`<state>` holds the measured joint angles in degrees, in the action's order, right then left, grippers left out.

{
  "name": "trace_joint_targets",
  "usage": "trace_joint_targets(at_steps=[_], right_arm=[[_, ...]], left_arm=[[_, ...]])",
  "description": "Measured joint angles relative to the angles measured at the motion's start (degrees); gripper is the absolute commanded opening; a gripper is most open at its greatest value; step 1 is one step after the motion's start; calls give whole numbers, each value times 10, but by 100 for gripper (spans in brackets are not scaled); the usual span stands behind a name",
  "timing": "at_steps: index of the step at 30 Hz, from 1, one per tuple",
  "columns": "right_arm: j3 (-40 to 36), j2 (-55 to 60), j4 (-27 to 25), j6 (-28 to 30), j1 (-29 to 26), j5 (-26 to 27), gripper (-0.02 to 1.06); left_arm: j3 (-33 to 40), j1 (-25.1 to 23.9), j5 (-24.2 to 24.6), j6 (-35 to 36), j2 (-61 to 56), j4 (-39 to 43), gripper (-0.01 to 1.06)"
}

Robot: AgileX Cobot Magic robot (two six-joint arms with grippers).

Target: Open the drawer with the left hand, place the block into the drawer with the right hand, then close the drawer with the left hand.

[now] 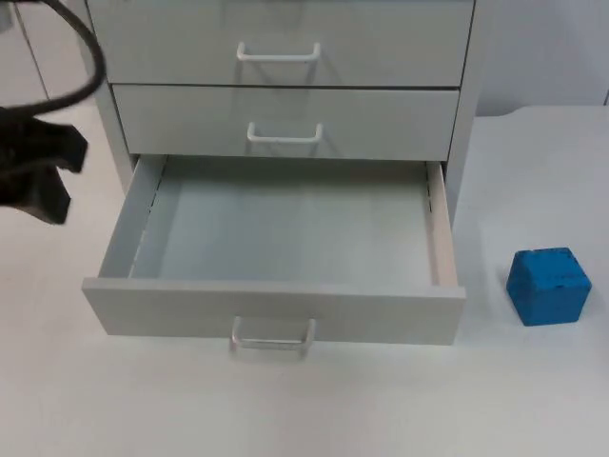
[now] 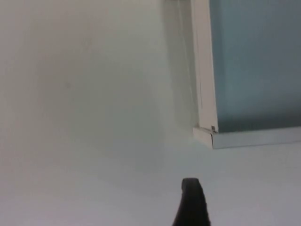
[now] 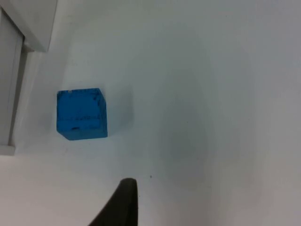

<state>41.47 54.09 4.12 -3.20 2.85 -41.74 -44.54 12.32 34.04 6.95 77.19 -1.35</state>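
the white tabletop (image 1: pixel 533 400) carried a grey cabinet (image 1: pixel 285 86) whose bottom drawer (image 1: pixel 285 238) stood pulled out, its inside bare. the left claw (image 1: pixel 38 171) hung beside the drawer's left wall, and i could not tell its opening. the blue block (image 1: pixel 549 286) sat right of the drawer front; the right wrist view showed the block (image 3: pixel 82 114) apart from the cabinet, below the right claw (image 3: pixel 124 202), spread unclear.
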Motion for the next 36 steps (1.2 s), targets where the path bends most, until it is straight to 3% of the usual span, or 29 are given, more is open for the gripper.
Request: trace_joint_targets(at_steps=[9,17,18,20,22,23,24,32,36], right_arm=[[0,0,0,0,0,-11,104],[0,0,0,0,0,-18,104],[0,0,0,0,0,-18,104],[0,0,0,0,0,-18,104],[0,0,0,0,0,-18,104],[0,0,0,0,0,-18,104],[0,0,0,0,0,-18,104],[0,0,-15,3,0,-18,104],[0,14,-63,45,0,-18,104]], left_arm=[[1,-3,31,-5,-71,-5,59],[59,-3,36,-5,-180,-3,60],[70,-3,36,-5,-195,-2,62],[80,-3,36,-5,-213,0,79],[96,-3,37,-5,-246,2,82],[102,-3,39,-5,-259,5,99],[106,-3,43,-5,-273,7,105],[108,-3,76,-5,-321,34,105],[108,-3,87,-6,-330,43,105]])
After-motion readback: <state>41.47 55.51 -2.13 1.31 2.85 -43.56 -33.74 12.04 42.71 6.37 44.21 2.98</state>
